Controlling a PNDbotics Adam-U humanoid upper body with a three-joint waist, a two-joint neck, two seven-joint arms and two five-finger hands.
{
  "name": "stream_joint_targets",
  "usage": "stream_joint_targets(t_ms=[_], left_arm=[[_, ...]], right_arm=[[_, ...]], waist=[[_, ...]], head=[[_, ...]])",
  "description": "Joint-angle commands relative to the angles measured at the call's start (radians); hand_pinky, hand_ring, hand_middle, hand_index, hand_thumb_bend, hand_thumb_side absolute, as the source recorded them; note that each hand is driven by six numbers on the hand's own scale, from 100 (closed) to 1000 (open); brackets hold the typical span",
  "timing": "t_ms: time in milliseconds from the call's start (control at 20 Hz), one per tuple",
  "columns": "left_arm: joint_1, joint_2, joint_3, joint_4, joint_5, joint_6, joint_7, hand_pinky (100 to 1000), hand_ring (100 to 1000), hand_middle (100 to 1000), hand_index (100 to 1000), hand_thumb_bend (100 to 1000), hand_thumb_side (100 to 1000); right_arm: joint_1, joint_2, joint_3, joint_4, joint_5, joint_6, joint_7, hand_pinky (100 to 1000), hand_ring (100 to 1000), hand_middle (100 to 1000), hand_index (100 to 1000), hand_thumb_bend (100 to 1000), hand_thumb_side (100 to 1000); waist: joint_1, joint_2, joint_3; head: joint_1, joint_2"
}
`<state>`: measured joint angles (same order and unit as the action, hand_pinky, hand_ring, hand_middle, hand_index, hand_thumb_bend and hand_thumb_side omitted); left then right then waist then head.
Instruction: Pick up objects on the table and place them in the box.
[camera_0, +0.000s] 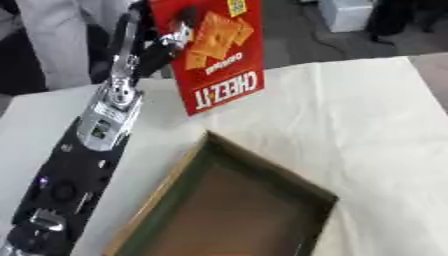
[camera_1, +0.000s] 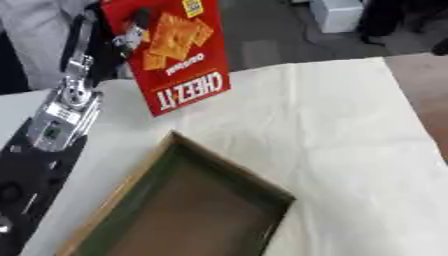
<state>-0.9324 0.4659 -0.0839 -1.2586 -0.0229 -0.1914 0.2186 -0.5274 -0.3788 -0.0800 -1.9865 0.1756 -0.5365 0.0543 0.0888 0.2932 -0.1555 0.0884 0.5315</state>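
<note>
A red Cheez-It cracker box (camera_0: 217, 52) hangs upside down above the far side of the table, tilted. My left hand (camera_0: 171, 40) is shut on its left edge, with a thumb across the red front; the arm stretches up from the lower left. Below and nearer to me lies an open cardboard box (camera_0: 262, 165) with a dark green rim and a brown floor, nothing showing inside it. The cracker box is beyond the cardboard box's far corner, apart from it. My right hand shows in neither view.
A cream cloth (camera_0: 367, 115) covers the table to the right and behind the cardboard box. A white container (camera_0: 346, 14) stands on the floor beyond the table. A person in light clothing (camera_0: 61, 35) stands at the far left edge.
</note>
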Motion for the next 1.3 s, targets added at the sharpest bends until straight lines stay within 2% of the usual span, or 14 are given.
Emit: stream_joint_targets(t_ms=[50, 200, 400, 450, 800, 1050, 1300], left_arm=[[-0.026, 0.101, -0.033, -0.004, 0.119, -0.008, -0.057, 100, 100, 194, 190, 100, 530], [-0.013, 0.164, -0.055, -0.021, 0.234, -0.002, -0.097, 100, 100, 198, 191, 100, 518], [0.026, 0.241, -0.097, -0.081, 0.396, 0.044, -0.134, 100, 100, 208, 193, 100, 490], [0.036, 0.256, -0.106, -0.107, 0.433, 0.063, -0.141, 100, 100, 218, 196, 100, 465], [0.101, 0.347, -0.154, -0.373, 0.65, 0.174, -0.14, 100, 100, 223, 198, 100, 456], [0.117, 0.365, -0.179, -0.525, 0.754, 0.248, -0.102, 100, 100, 229, 200, 100, 443], [0.115, 0.351, -0.227, -0.619, 0.763, 0.304, -0.101, 100, 100, 236, 200, 100, 423]], right_arm=[[-0.002, -0.016, 0.0, -0.013, -0.003, 0.005, 0.001, 515, 719, 811, 794, 100, 615], [0.005, -0.019, 0.0, -0.013, -0.002, 0.009, 0.003, 515, 719, 811, 795, 100, 615], [0.011, -0.022, -0.001, -0.013, -0.002, 0.014, 0.005, 514, 719, 811, 795, 100, 615], [0.012, -0.022, -0.002, -0.013, -0.002, 0.015, 0.005, 514, 719, 812, 795, 100, 614], [0.019, -0.024, -0.005, -0.013, 0.0, 0.023, 0.006, 515, 720, 812, 794, 100, 615], [0.026, -0.023, -0.006, -0.013, -0.004, 0.032, 0.007, 514, 720, 813, 796, 100, 613], [0.029, -0.021, -0.009, -0.013, -0.007, 0.042, 0.009, 514, 721, 813, 796, 100, 613]], waist=[[0.001, -0.032, 0.008], [0.009, -0.039, 0.022], [0.017, -0.045, 0.038], [0.018, -0.046, 0.04], [0.014, -0.055, 0.049], [0.009, -0.063, 0.058], [0.003, -0.071, 0.052]], head=[[0.001, 0.004], [-0.002, 0.007], [-0.006, 0.009], [-0.007, 0.008], [-0.01, 0.009], [-0.017, 0.017], [-0.021, 0.024]])
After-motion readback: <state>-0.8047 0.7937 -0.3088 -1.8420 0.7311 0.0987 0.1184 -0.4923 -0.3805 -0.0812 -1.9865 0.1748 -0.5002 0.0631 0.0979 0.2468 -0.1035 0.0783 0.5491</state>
